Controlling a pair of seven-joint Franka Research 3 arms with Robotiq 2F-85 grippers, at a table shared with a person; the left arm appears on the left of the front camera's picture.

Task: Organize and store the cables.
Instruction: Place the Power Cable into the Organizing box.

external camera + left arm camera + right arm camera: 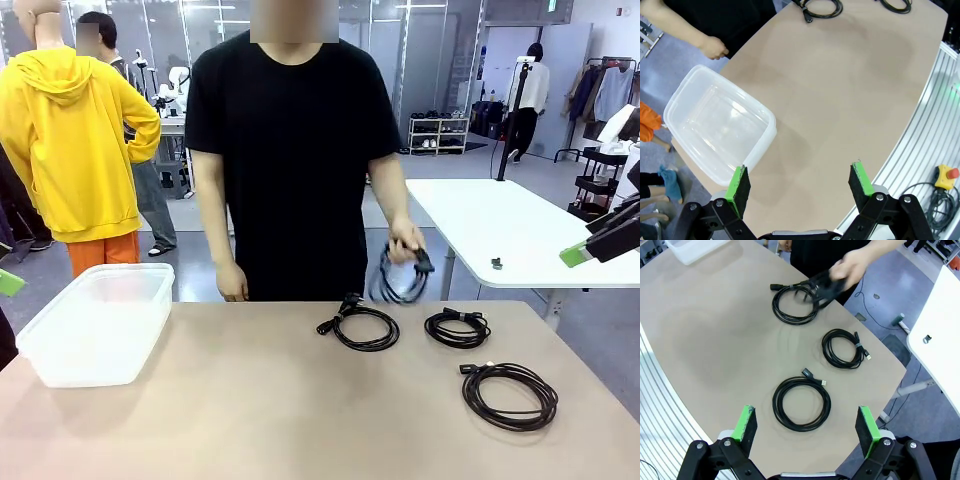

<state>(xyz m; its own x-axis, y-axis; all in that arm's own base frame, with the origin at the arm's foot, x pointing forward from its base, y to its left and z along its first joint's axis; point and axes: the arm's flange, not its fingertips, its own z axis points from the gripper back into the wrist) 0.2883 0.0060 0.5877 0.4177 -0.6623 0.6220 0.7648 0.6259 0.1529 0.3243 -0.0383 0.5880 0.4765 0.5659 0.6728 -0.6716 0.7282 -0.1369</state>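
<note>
Right wrist view: the right claw hangs over the beige tabletop, green-padded jaws spread wide and empty, likely so they can straddle the nearest black coiled cable lying flat at twelve o'clock; a smaller black tied coil lies at one o'clock, apart from it; a third black coil lies farther off at twelve; just beyond, the person's hand holds a fourth black coil over the far edge, seemingly to lay it beside the others. Left wrist view: the left claw is likewise agape and empty; the clear rectangular plastic tub stands lidless and empty at ten o'clock, ready to take cables.
</note>
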